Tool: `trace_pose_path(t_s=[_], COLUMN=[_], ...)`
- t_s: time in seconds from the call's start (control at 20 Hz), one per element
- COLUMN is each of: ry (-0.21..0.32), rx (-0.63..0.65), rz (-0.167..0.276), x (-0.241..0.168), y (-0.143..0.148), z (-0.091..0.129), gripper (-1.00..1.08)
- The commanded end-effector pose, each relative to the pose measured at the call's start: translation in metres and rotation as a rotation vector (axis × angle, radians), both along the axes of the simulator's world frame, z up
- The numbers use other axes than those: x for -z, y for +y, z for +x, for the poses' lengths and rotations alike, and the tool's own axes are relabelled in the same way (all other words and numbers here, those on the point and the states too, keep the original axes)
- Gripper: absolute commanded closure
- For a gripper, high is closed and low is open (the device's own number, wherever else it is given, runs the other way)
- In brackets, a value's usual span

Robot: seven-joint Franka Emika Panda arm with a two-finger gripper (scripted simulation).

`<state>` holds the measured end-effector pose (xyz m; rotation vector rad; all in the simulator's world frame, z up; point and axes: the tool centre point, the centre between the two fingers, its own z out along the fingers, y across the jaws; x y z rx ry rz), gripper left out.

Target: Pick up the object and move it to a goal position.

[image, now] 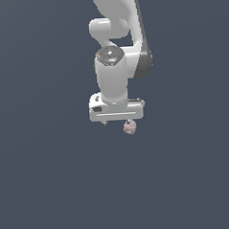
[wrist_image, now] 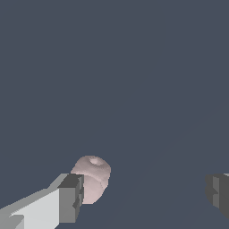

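Note:
The object (image: 130, 128), a tiny pale pink lumpy blob, lies on the dark grey floor just under the white gripper's end on the exterior view's right. In the wrist view the object (wrist_image: 91, 176) sits close against one dark finger pad (wrist_image: 71, 197), which covers its near edge; I cannot tell if they touch. The other finger pad (wrist_image: 219, 192) stands far off across a wide gap. My gripper (image: 117, 123), also in the wrist view (wrist_image: 145, 194), is open and holds nothing. It hangs low over the floor, pointing straight down.
The white arm (image: 115, 63) rises behind and above the gripper in the exterior view. A plain dark grey floor (image: 53, 177) fills everything else in both views.

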<state>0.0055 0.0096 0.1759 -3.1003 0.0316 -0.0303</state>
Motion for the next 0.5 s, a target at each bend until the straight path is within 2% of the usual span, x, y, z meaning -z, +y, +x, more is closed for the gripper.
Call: trace_pose_path(t_s=[0.0,0.45], ry=[0.0,-0.01], rx=[0.0,-0.026], rz=[0.0,0.024], x=[0.0,0.002], y=[0.0,0.01], z=[0.0,0.004], gripper=[-0.92,-0.92])
